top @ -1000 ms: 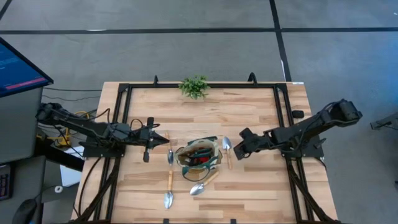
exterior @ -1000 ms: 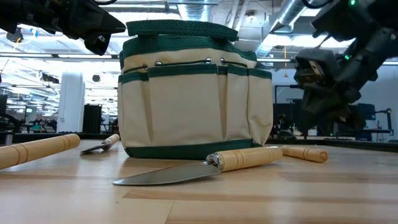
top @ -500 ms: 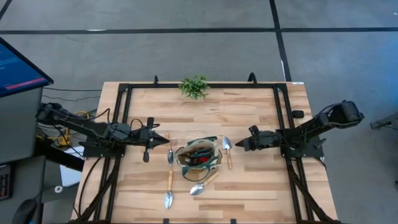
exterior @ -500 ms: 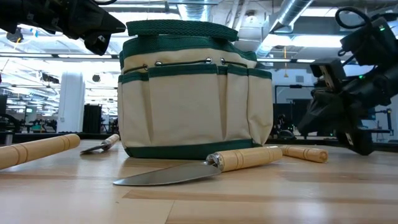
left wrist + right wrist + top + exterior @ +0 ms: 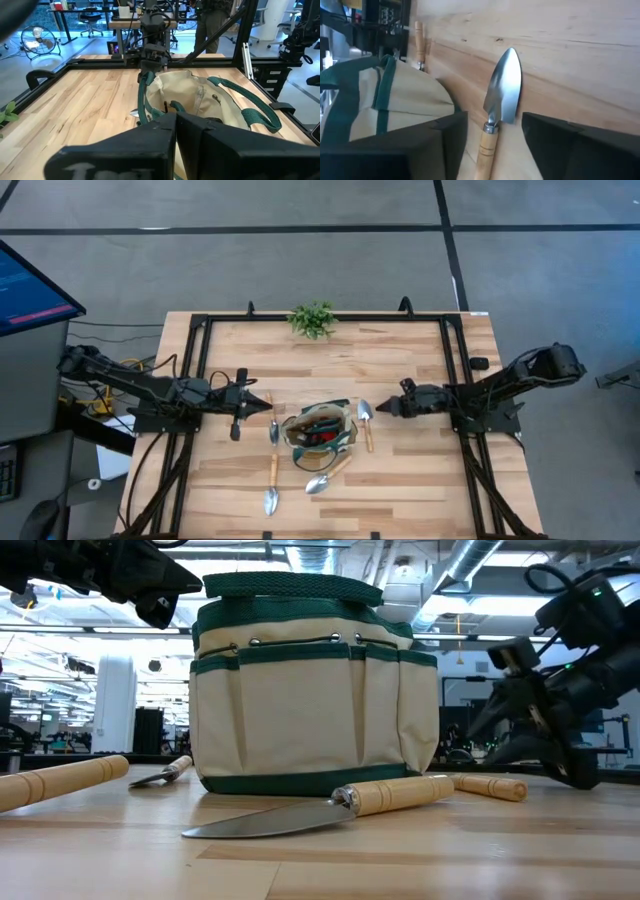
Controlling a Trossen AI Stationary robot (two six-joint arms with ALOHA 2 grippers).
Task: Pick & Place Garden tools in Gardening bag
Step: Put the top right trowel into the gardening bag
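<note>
The tan gardening bag (image 5: 318, 428) with green trim stands upright mid-table; it also shows in the low view (image 5: 310, 700). A red-and-black item (image 5: 322, 436) lies in its mouth. Three wooden-handled trowels lie flat on the table: one right of the bag (image 5: 366, 425), one at its near side (image 5: 326, 477), one near left (image 5: 271, 483). A small tool (image 5: 273, 430) lies left of the bag. My right gripper (image 5: 387, 409) is open just right of the right trowel (image 5: 502, 97), not touching. My left gripper (image 5: 266, 408) is shut and empty, left of the bag.
A leafy green plant (image 5: 312, 318) stands at the table's far edge. A black frame (image 5: 200, 330) runs round the tabletop. Bare wood lies between the plant and the bag. A monitor (image 5: 30, 285) stands off the table's left.
My right gripper has tipped from pointing steeply down to a slant, ending just right of the right trowel. The trowels and the bag have not moved.
</note>
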